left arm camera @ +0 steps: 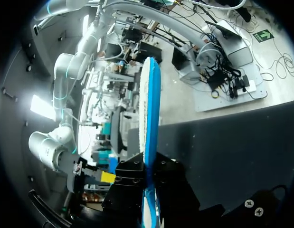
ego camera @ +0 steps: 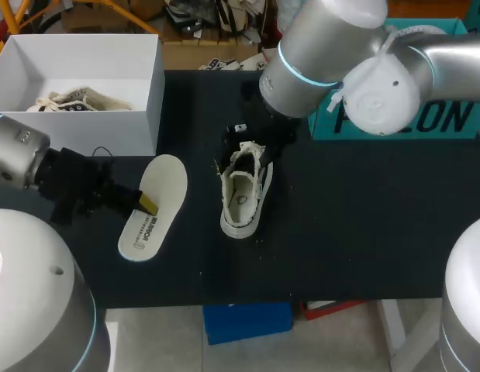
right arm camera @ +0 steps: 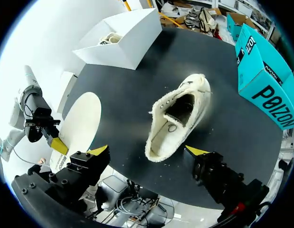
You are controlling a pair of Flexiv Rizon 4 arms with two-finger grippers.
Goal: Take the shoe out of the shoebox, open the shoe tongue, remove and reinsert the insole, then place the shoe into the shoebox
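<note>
Clearly the left gripper (ego camera: 145,203) is clamped on the insole (ego camera: 165,182), holding it by one long side edge; the left wrist view shows it edge-on between the fingers. Just beside it the shoe (ego camera: 243,190) sits upright on the table, mouth open. The right gripper (right arm camera: 149,150) hangs above it, spread wide and touching nothing. The shoebox (ego camera: 158,77) stands at the far left. Such a thin edge grip may let the floppy insole twist or slip, and, unheld, the shoe could skid when the toe catches its collar.
</note>
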